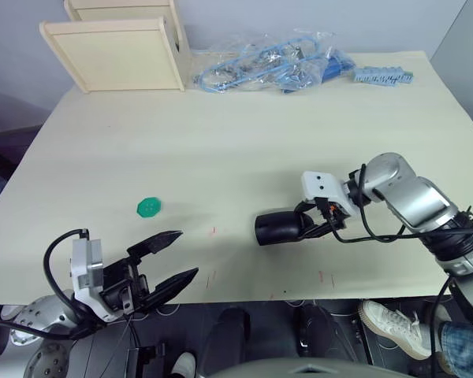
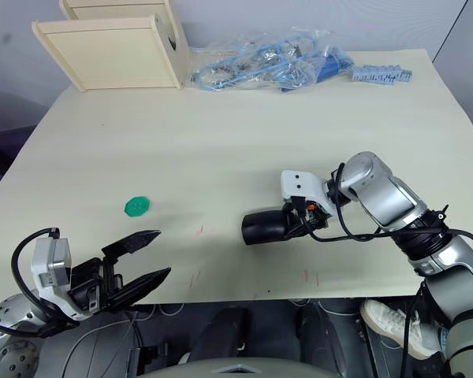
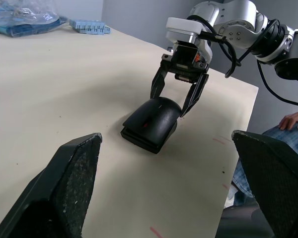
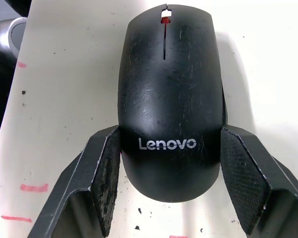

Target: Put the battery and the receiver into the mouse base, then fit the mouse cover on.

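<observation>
Right tool, fingers closed on the rear of the assembled mouse cover, gripping it, reaches low across the counter (cover looks seated on the base, so little remains), while the left tool hovers wide apart at the near edge.

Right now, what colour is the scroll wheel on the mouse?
Red scroll wheel, seen through the black mouse cover; clearest in the right wrist view.

I see a pale wooden table before a grey wall, light wooden boxes at its far left corner and dark floor beside it.
</observation>
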